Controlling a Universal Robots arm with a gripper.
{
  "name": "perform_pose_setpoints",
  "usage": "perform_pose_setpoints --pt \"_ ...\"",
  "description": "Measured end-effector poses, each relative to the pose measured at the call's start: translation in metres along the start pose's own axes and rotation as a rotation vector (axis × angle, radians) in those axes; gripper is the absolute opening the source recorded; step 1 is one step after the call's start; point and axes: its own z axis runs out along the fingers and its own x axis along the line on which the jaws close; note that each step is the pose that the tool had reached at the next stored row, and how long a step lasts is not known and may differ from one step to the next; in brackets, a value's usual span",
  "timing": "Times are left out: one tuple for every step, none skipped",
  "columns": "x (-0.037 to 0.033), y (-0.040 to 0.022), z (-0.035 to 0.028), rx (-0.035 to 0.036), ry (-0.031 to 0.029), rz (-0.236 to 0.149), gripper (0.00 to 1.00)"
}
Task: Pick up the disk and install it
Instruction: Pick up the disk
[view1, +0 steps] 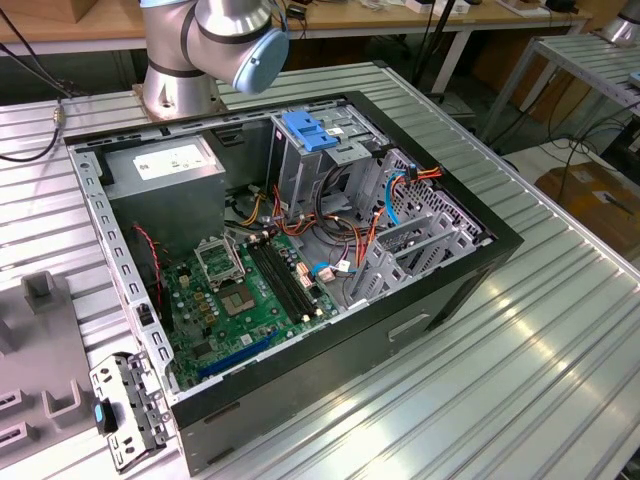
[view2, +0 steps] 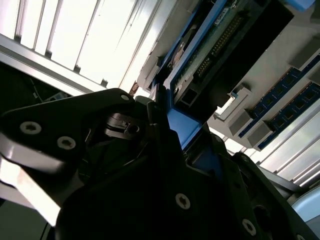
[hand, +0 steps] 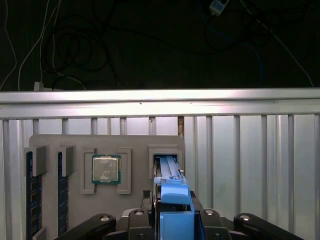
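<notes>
Within the open computer case (view1: 330, 370), passage is narrowed by the drive cage (view1: 300, 185), tangled cables (view1: 345, 235) and power supply (view1: 165, 165); room is left above the motherboard (view1: 235, 300). The disk (hand: 169, 172), clasped by the gripper (hand: 172, 210), is hemmed by slot walls of the grey holder (hand: 137, 170).

**Arm** (view1: 215, 35): one jointed arm built of round tubular sections in brushed silver-grey metal.

**Base** (view1: 172, 88): squat silver cylinder, a little wider at the foot, smooth and unmarked.

**Joint cap** (view1: 262, 58): round, slightly domed disc in pale blue, closing the end of a grey joint housing.

**Tool** (hand: 176, 212): matte black throughout, made of flat angular plates and linkage bars that spread to either side.

**Screws**: bright silver socket-head type. Four sit in a row across the black bars in the first wrist view (hand: 104, 218). In the second wrist view (view2: 30, 128), two sit side by side on a rounded black plate and others are spaced along the body.
</notes>
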Motion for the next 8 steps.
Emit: perform_pose_setpoints --pt "0.0 0.0 -0.0001 -0.0001 0.0001 0.0 0.37" --pt "0.0 0.0 -0.0004 0.0 0.0 0.0 0.37" --pt "-0.0001 -0.0001 -0.0011 0.0 0.0 0.0 0.37" --pt "-0.0001 0.0 -0.0037 0.0001 -0.0001 0.0 0.37" --pt "-0.0003 0.0 -0.0065 0.0001 0.0 0.0 0.37" --pt "-0.0003 0.0 -0.0085 0.0 0.0 0.0 0.37" --pt "-0.0004 0.0 -0.0101 0.0 0.0 0.0 0.37" --pt "-0.0004 0.0 -0.01 0.0002 -0.0001 0.0 0.37"
